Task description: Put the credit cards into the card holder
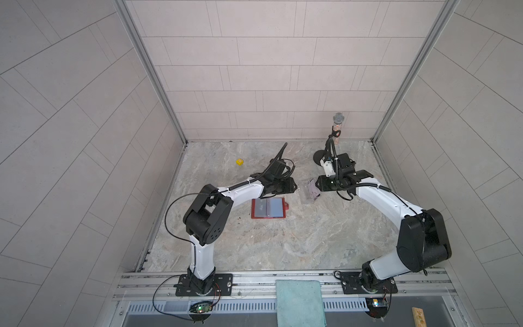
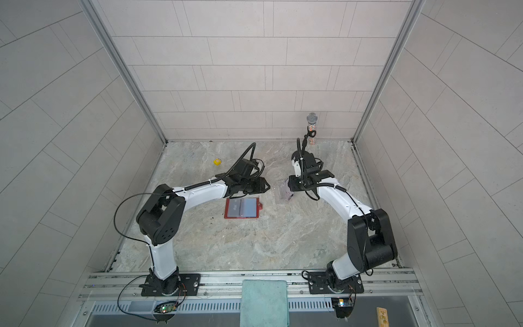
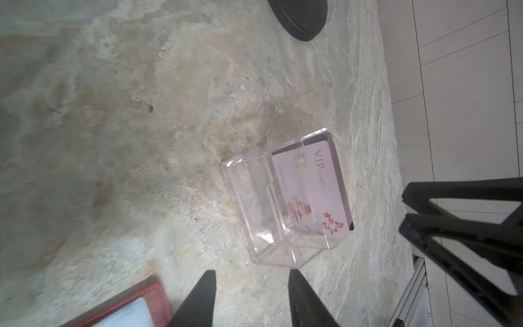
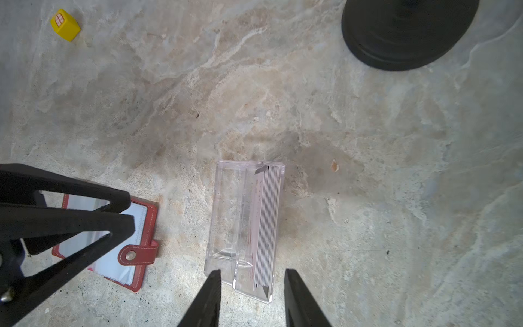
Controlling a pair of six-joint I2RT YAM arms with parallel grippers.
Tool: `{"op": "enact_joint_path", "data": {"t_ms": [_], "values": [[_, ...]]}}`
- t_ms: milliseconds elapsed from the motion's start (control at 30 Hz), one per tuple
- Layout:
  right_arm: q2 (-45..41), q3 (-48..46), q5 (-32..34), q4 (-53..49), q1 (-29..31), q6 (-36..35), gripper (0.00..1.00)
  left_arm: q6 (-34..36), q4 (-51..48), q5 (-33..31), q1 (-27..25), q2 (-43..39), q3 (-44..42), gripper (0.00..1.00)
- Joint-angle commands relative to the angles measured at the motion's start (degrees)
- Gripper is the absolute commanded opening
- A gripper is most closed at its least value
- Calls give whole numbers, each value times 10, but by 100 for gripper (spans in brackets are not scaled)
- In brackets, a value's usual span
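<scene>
Fingers on my left point(image 3: 206, 290) stand apart with nothing between them, pointing at the stand point(image 3: 254, 203) from the wallet's side. My right fingers point(image 4: 212, 287) are parted too and grip nothing, their tips over one end of the stand.

The cards point(image 4: 267, 226) sit as a stack on edge in the stand's rear slot. The front one is pale, with "VIP CARD" in red.

The wallet point(image 4: 151, 223) lies open and flat near the stand, on my left arm's side. Its clear sleeves face up and its strap points toward the stand.

A black round base point(image 4: 407, 34) sits past the stand toward the back wall. A yellow block point(image 4: 65, 25) lies well apart from the stand, beyond the wallet. All rest on the surface point(image 1: 283, 240).
</scene>
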Motion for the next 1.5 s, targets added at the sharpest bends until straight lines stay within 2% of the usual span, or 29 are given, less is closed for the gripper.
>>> {"op": "enact_joint_path", "data": {"t_ms": [0, 267, 700, 1467], "values": [[25, 32, -13, -30, -6, -26, 42, -27, -12, 29, -4, 42, 46, 49], [100, 98, -26, -98, -11, -48, 45, -54, -5, 61, -7, 102, 105, 50], [127, 109, -9, -103, -11, -42, 44, -72, -6, 97, -8, 155, 148, 51], [177, 141, 15, -109, -3, -36, 41, -54, -57, 76, -8, 193, 172, 49]]}}
